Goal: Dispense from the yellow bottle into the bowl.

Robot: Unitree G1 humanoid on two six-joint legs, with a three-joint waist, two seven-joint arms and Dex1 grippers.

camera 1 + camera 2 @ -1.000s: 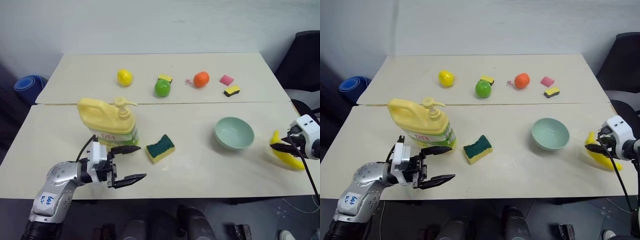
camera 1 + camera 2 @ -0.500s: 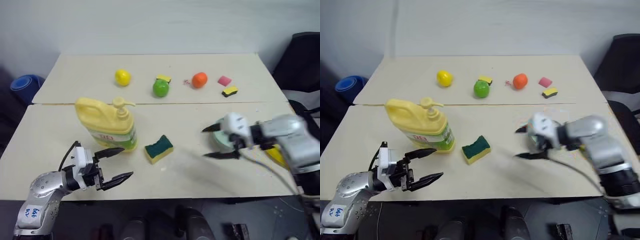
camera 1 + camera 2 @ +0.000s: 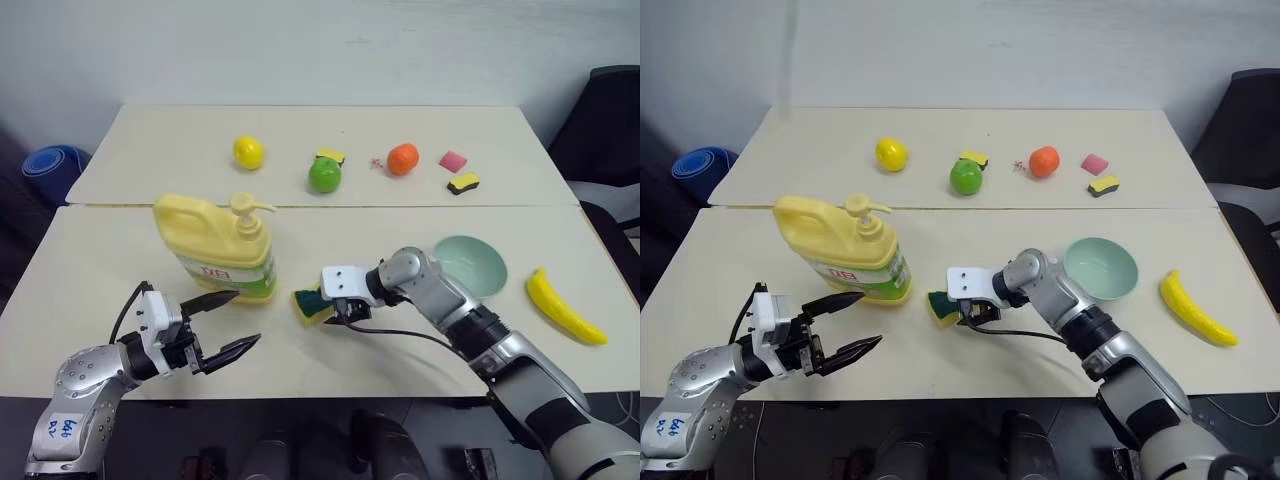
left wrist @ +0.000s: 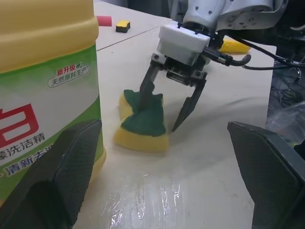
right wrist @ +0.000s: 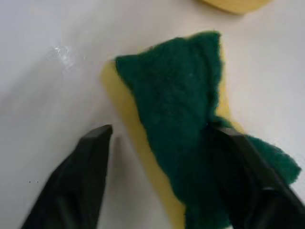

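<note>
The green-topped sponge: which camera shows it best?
The right wrist view: the sponge lies close up between the right gripper's open fingers. The left wrist view shows it whole but farther off; in the eye views the gripper partly covers it.

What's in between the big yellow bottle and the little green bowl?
A green-topped yellow sponge lies between the bottle and the bowl, with the right gripper down over it, one finger on its green top. Both eye views show this.
</note>
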